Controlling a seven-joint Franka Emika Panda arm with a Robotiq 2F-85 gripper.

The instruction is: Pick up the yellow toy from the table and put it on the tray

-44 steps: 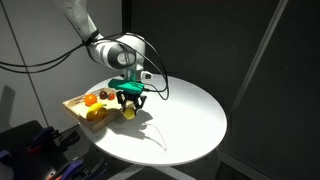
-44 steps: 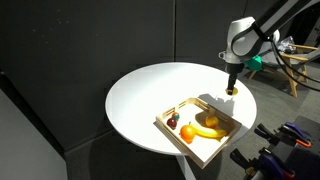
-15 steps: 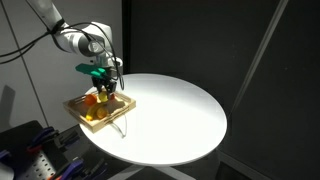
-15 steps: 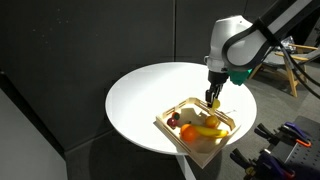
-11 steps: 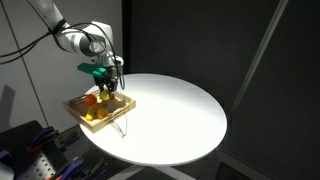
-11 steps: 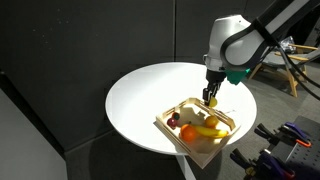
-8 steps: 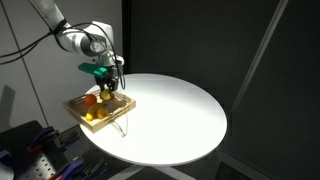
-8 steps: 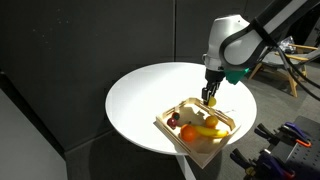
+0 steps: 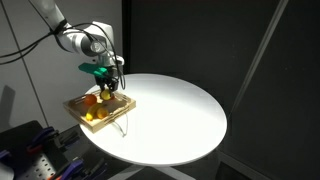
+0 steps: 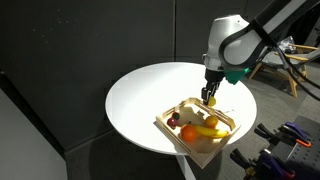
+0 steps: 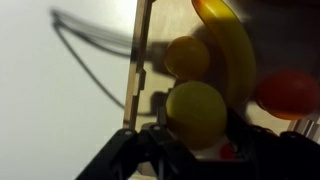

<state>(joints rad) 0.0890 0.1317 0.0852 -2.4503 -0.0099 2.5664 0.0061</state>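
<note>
Hanging over the wooden tray (image 10: 166, 125) at the edge of the white counter (image 10: 140, 95), the gripper (image 10: 209, 97) clasps the yellow toy (image 11: 195, 112), a smooth, bright-yellow little ball. In the wrist view it sits just inside the tray's rim, near the banana toy (image 11: 232, 50) and the orange ball (image 11: 286, 92).

White rounded arm (image 10: 236, 38) (teal wrist bracket (image 10: 241, 72), black cables (image 10: 287, 62)) with black hand (image 10: 210, 96).
</note>
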